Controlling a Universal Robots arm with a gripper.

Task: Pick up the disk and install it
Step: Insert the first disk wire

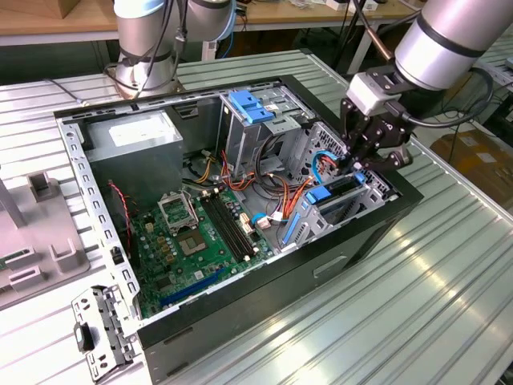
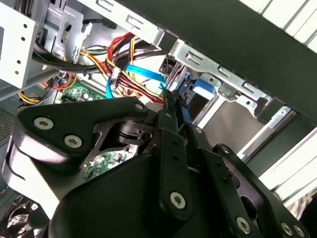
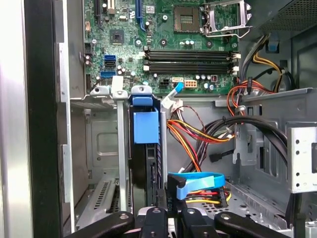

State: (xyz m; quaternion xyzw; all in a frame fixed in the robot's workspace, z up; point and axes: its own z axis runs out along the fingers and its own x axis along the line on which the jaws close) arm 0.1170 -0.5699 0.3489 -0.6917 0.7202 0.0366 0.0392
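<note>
An open PC case (image 1: 240, 277) is laid flat on the worktop (image 1: 449, 265). Toward the case's left edge in the exterior view, the power supply (image 1: 136, 140) is seen, then the motherboard (image 1: 196, 237) mid-case. At the right corner, the disk (image 1: 330, 195) is seated upright in its bay, blue carrier showing. The gripper (image 1: 358, 164) is parked right above it, fingers (image 2: 171, 144) drawn close together, probably pinching the carrier's edge, though contact can't be confirmed.
</note>
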